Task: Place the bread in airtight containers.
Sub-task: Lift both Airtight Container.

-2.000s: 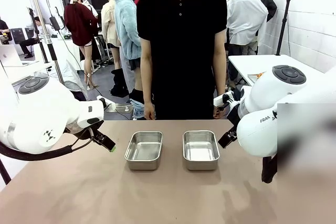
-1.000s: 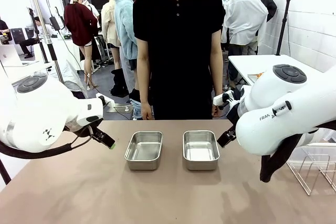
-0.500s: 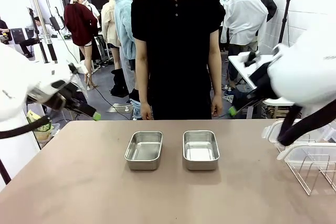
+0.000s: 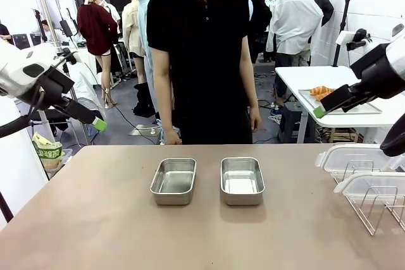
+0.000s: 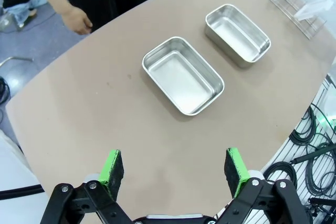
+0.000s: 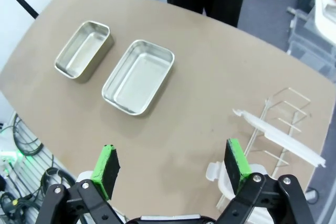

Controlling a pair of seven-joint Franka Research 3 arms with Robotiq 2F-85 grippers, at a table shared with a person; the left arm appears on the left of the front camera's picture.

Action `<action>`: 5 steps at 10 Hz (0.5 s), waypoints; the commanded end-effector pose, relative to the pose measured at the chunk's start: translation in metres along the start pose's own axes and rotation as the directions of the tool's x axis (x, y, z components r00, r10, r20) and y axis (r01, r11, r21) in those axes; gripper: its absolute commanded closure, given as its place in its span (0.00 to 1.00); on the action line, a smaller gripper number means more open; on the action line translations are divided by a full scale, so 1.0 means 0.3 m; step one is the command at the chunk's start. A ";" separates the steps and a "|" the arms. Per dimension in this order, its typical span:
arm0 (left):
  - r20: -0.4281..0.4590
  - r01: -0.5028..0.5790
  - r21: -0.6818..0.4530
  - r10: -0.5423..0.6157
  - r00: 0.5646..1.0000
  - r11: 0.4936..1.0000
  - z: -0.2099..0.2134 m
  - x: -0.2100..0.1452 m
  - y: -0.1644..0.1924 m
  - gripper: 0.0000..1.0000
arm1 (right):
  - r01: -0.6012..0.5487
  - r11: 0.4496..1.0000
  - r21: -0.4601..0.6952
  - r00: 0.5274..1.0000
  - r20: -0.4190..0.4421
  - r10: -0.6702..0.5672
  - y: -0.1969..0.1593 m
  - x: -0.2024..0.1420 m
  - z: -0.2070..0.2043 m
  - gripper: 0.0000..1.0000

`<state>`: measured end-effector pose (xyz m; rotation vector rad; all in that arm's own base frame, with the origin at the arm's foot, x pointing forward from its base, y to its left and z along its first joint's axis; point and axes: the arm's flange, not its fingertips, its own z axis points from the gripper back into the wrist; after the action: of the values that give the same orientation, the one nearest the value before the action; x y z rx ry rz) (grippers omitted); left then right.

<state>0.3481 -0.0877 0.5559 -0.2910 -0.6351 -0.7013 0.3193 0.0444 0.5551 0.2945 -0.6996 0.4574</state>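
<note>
Listing by size, one moment of a bread-storing task barely begun. Item: brown table (image 4: 190, 238), broad, bearing everything below except the bread. Item: person (image 4: 202, 55) in a black shirt at the far edge, arms hanging, hands empty. Item: left gripper (image 5: 174, 167), raised high off the table's left side, jaws spread wide with nothing between the green pads. Item: right gripper (image 6: 171, 167), likewise raised at the right, jaws wide and empty. Item: wire rack (image 4: 380, 210) at the table's right edge, with two translucent lids (image 4: 354, 158) propped in it. Item: left tin (image 4: 173, 180) and right tin (image 4: 242, 179), shiny steel, side by side near the table's middle, apart, both uncovered and empty. Item: croissants (image 4: 321, 90), golden, lying on a flat tray (image 4: 370, 108) on a white side table (image 4: 294, 79) behind and to the right, well apart from the tins. Status, as judged: nothing done; fetching the bread, filling each tin and snapping on both lids all remain.
</note>
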 end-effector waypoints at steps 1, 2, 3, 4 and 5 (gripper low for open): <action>0.008 -0.003 0.015 0.003 1.000 1.000 0.002 -0.008 -0.007 0.00 | -0.001 0.999 0.053 1.000 -0.027 0.002 -0.007 -0.017 -0.043 0.00; 0.011 -0.005 0.022 0.005 1.000 1.000 0.004 -0.006 -0.015 0.00 | -0.006 0.999 0.051 0.999 -0.038 0.008 -0.016 -0.012 -0.052 0.00; 0.001 0.008 0.010 -0.008 1.000 1.000 0.007 0.005 -0.014 0.00 | 0.008 1.000 0.010 1.000 -0.015 -0.008 -0.002 -0.006 -0.013 0.00; 0.001 0.008 0.010 -0.008 1.000 1.000 0.007 0.005 -0.014 0.00 | 0.008 1.000 0.010 1.000 -0.015 -0.008 -0.002 -0.006 -0.013 0.00; 0.001 0.008 0.010 -0.008 1.000 1.000 0.007 0.005 -0.014 0.00 | 0.008 1.000 0.010 1.000 -0.015 -0.008 -0.002 -0.006 -0.013 0.00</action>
<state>0.3444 -0.0917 0.5593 -0.2634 -0.6426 -0.7028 0.3210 0.0445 0.5498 0.2963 -0.6752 0.4525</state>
